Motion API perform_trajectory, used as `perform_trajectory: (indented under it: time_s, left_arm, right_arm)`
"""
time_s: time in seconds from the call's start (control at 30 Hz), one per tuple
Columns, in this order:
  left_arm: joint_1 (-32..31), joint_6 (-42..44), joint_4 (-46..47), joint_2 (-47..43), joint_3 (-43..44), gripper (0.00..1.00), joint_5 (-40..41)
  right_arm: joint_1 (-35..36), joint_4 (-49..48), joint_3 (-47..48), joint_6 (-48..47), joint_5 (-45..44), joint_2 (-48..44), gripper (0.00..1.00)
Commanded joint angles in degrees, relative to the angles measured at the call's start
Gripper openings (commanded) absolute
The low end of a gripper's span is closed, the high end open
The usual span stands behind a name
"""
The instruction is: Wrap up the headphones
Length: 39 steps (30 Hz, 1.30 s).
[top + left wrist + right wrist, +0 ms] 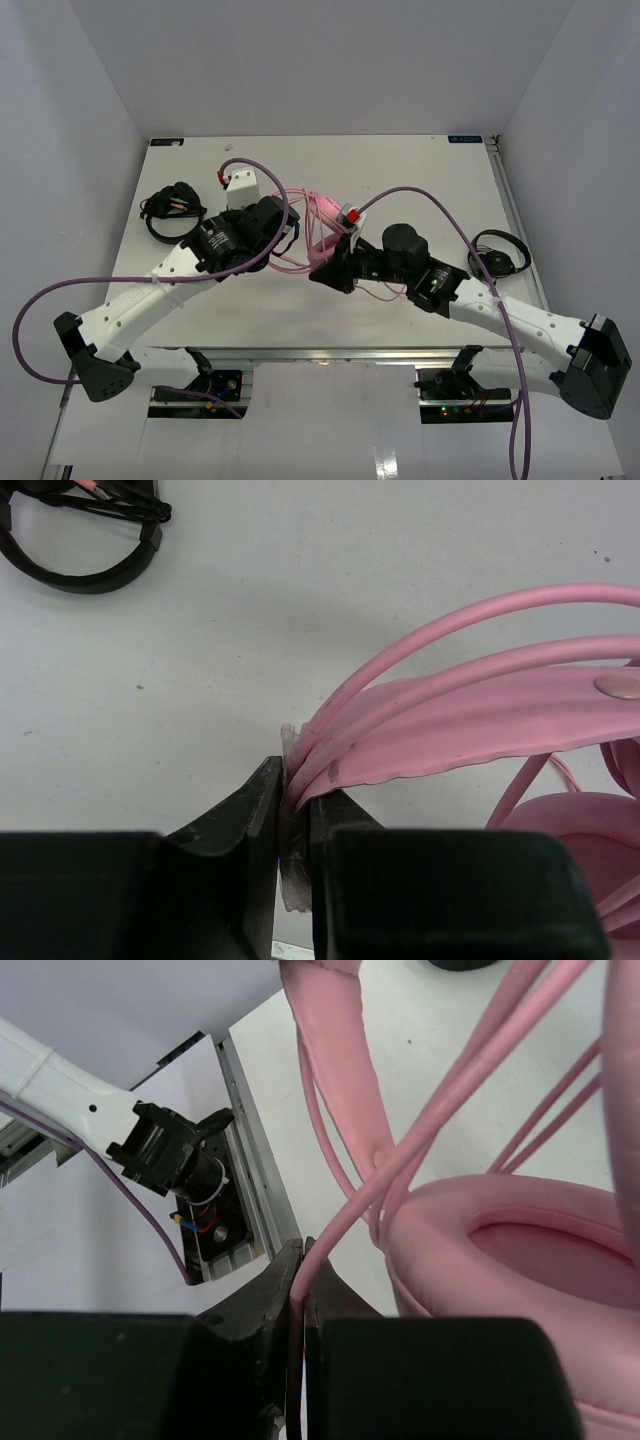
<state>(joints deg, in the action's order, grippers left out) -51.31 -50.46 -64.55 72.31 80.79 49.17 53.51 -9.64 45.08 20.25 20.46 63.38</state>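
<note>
The pink headphones (322,215) hang above mid-table between my two arms. My left gripper (295,780) is shut on the end of their flat pink headband (480,720), and loops of the thin pink cable (470,615) arch above it. My right gripper (303,1265) is shut on a strand of that cable (430,1125), which runs up past a padded ear cup (520,1260). In the top view the left gripper (292,235) sits at the headphones' left side. The right gripper (320,276) is just in front of them.
A black headset (172,210) lies at the table's left, also in the left wrist view as a black headset (85,530). A second black headset (500,252) sits at the right. The table's near rail (245,1190) and an arm base (165,1150) are well in front of the right gripper.
</note>
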Motion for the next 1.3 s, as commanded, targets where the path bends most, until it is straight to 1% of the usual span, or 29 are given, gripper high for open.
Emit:
perform_trajectory:
  time_s: [0.0,0.23,0.37,0.57,0.8,1.03,1.27]
  left_arm:
    - [1.2,-6.1,5.4,-4.4,0.4,0.0,4.0]
    - [1.4,-8.5,4.4,-6.6,1.3,0.0,4.8]
    - [1.4,-8.9,5.3,-8.8,1.3,0.0,4.5]
    - [1.4,-10.0,5.2,-11.0,0.5,0.0,4.8]
    - [1.4,-11.0,5.8,-12.9,-0.3,0.0,4.5]
    - [1.4,-12.3,7.3,-16.4,-2.2,0.0,4.9]
    - [1.4,-12.7,10.3,-20.0,-4.5,0.0,4.4]
  right_arm:
    - [4.1,-3.4,-1.1,0.7,-4.0,0.8,0.09]
    - [8.9,-5.0,-3.3,0.8,-14.6,0.5,0.09]
    - [12.2,-4.9,-3.7,0.2,-23.3,1.3,0.09]
    - [16.0,-4.8,-3.5,-1.2,-31.5,3.0,0.09]
    - [18.7,-8.6,-5.9,-2.1,-40.4,4.1,0.08]
    - [20.0,-12.6,-8.7,-2.0,-44.3,4.8,0.08]
    - [21.0,-14.5,-9.7,-2.3,-47.2,7.7,0.08]
